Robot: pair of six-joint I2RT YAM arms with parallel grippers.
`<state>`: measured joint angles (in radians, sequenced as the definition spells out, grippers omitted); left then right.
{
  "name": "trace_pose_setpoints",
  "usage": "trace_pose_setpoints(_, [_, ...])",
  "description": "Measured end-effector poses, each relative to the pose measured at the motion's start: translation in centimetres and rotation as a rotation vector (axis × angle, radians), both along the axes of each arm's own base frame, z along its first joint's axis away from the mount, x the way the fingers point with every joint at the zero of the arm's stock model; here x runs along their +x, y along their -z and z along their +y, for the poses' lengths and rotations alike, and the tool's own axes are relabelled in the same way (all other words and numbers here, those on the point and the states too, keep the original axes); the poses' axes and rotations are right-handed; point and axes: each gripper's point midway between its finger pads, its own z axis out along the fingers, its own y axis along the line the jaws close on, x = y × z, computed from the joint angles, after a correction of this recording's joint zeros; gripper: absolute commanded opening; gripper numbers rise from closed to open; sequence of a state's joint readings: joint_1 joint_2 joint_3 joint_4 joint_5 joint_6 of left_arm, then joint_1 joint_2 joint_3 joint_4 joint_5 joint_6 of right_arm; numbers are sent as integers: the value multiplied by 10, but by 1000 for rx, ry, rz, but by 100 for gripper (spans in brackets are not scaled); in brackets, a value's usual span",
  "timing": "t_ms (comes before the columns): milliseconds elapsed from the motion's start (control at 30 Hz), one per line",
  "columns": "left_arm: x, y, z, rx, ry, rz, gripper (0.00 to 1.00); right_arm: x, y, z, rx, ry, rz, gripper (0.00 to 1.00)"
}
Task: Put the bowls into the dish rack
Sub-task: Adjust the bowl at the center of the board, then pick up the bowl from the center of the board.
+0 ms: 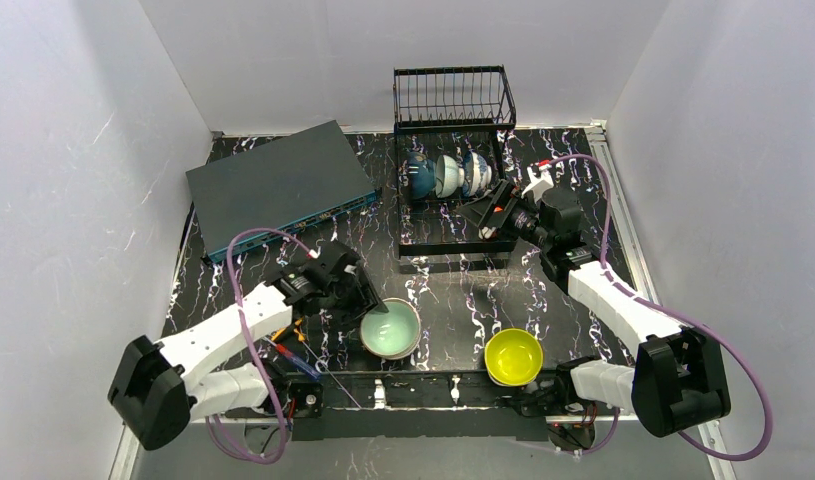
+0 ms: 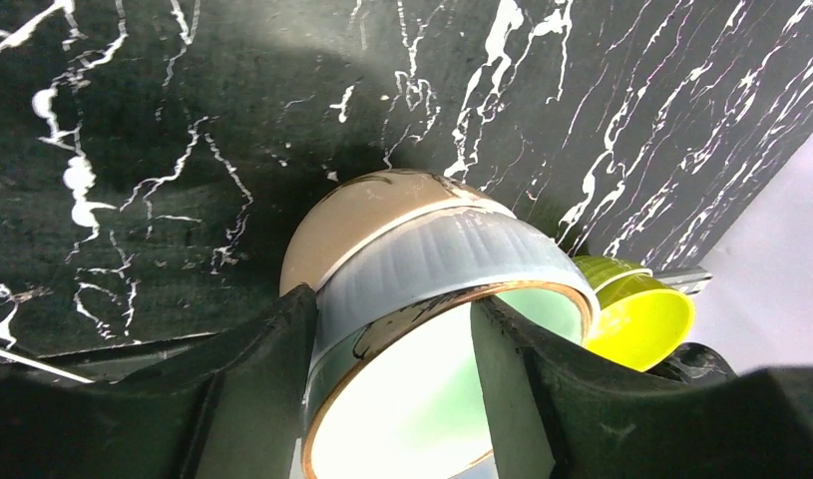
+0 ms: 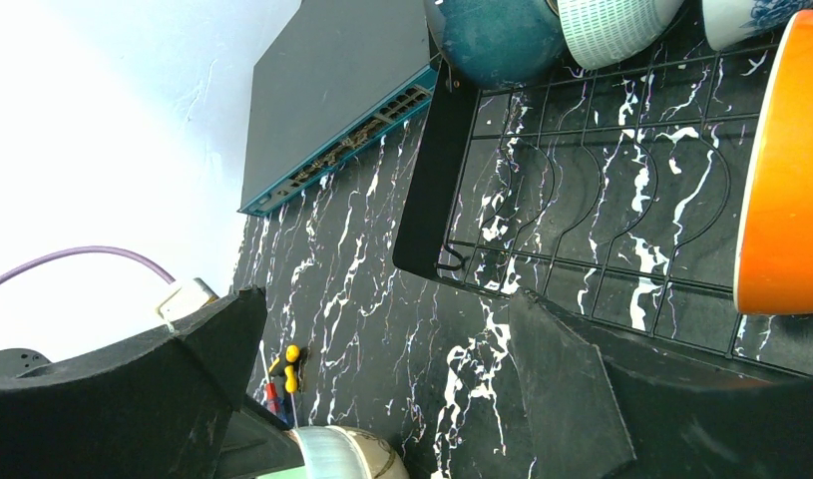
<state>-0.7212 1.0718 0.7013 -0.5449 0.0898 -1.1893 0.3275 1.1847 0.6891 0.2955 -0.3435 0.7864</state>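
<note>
Left tool (image 2: 392,299) part-open, fingers (image 2: 272,369) straddling rim of mint-green bowl (image 2: 452,264) on table (image 1: 443,300); firm grip: cannot tell. Right tool (image 1: 486,213) wide open, empty, at dish rack (image 1: 453,248). Dark blue bowl (image 1: 419,176), white bowl (image 1: 446,175), patterned bowl (image 1: 475,172) on edge in rack. Yellow bowl (image 1: 513,356) on table.

Bright, even overhead light, soft shadows. Wall (image 3: 73,150) overexposed. Fingers (image 2: 252,399) blurred; sheen on mint bowl (image 2: 432,269).
</note>
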Motion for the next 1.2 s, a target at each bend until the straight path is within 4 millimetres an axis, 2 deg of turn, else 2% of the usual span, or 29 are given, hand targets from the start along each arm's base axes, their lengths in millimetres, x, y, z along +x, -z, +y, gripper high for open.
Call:
trace_pose_setpoints(100, [4,0,-8,30,28,-18,61,0,0,0,0,0,0,99])
trace_pose_setpoints(200, [5,-1,-5,67,33,-34,62,0,0,0,0,0,0,99])
trace_pose_setpoints(367, [0,-3,12,170,25,-31,61,0,0,0,0,-1,0,99])
trace_pose_setpoints(533, [-10,-6,27,265,44,-17,55,-1,0,0,1,-4,0,99])
trace_pose_setpoints(667, [-23,-2,32,308,81,3,42,-1,0,0,1,-4,0,99])
trace_pose_setpoints(767, [-28,1,27,317,114,11,31,-1,0,0,1,-5,0,99])
trace_pose_setpoints(867, [-30,4,22,323,136,19,15,-1,0,1,1,-7,0,99])
trace_pose_setpoints(933, [-30,4,17,321,153,19,9,-1,0,1,1,-7,1,99])
trace_pose_setpoints(1067, [-33,-1,14,316,181,18,0,-1,0,1,2,-8,0,99])
trace_pose_setpoints(1200, [-33,-4,14,307,180,10,0,-2,0,1,3,-12,1,99])
